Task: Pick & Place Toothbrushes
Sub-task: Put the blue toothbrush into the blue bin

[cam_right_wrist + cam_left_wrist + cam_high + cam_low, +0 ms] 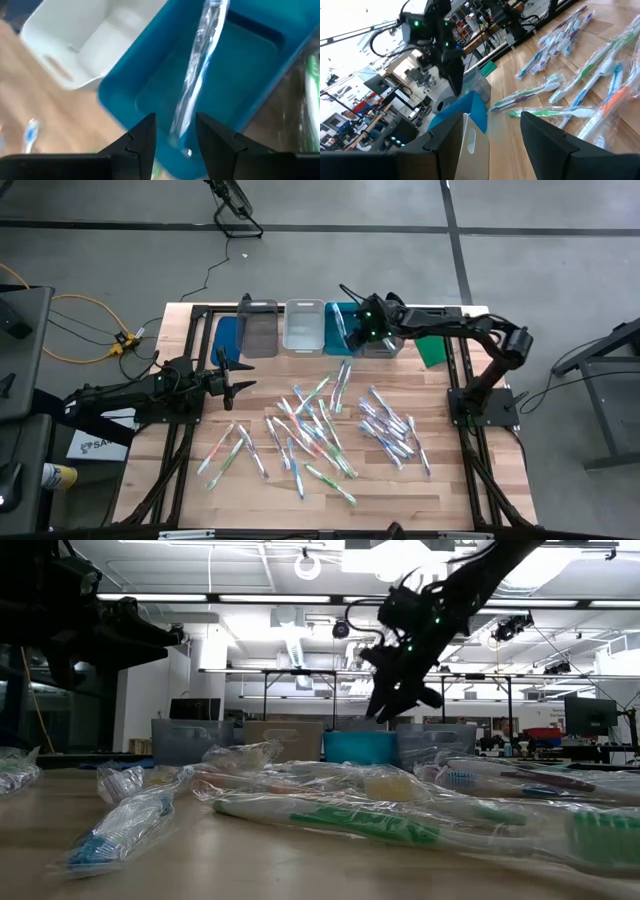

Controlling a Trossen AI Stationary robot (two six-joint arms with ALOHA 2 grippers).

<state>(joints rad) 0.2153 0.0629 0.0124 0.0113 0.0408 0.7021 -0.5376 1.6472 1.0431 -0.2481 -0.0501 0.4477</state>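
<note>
Many wrapped toothbrushes [320, 425] lie scattered on the wooden table. My right gripper [350, 330] hovers over the teal bin [260, 75] at the far edge, pointing down into it, open. One wrapped toothbrush [192, 95] with a blue accent slants inside the teal bin. Its near end shows between my right fingertips [176, 135] with a gap on each side. My left gripper [245, 377] waits open and level at the table's left side, with nothing between its fingers [490, 125].
A grey bin [260, 328], a clear bin [304, 328] and another grey bin [385, 343] stand in the same row as the teal bin along the far edge. A blue lid [228, 335] and a green lid [432, 348] lie at the row's ends.
</note>
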